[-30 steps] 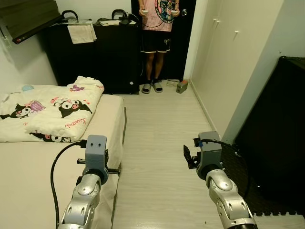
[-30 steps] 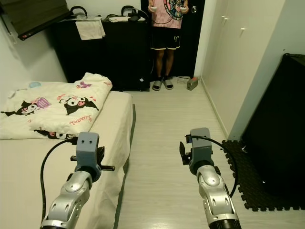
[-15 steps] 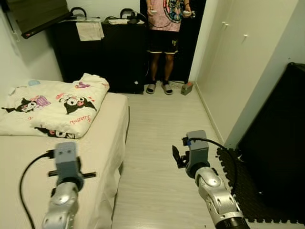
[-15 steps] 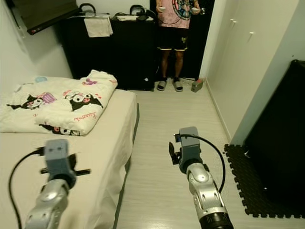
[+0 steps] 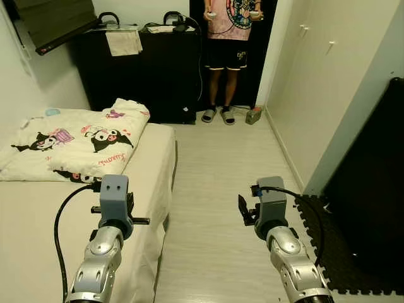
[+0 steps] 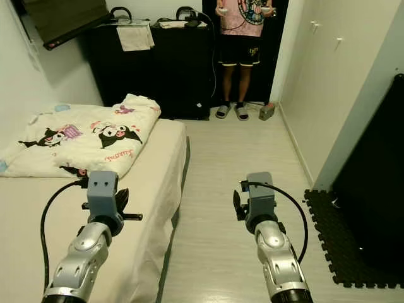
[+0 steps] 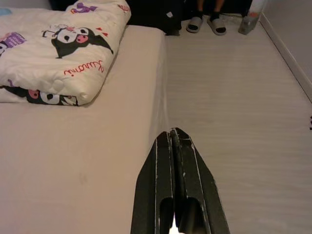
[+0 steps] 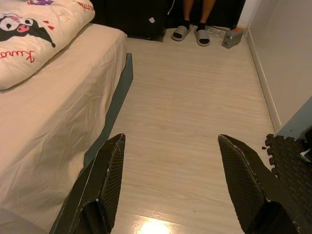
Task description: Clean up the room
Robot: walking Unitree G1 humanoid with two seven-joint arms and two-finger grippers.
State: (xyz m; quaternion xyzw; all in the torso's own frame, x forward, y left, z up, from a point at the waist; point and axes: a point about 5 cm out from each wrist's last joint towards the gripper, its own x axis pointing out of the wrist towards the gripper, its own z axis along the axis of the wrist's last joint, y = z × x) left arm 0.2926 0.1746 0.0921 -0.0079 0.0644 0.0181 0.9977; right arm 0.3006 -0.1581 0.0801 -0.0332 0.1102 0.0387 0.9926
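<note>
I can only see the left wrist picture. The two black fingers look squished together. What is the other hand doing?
Observer: The right gripper has its fingers wide apart, over the wooden floor.
Operator: Is it holding something?
Observer: No, nothing sits between its fingers.
Operator: I see sandals. Is somebody there?
Observer: Yes, a person in a pink shirt stands in the dark doorway, holding a controller in each hand.
Operator: What's up on the wall?
Observer: A dark screen hangs tilted above the bed.
</note>
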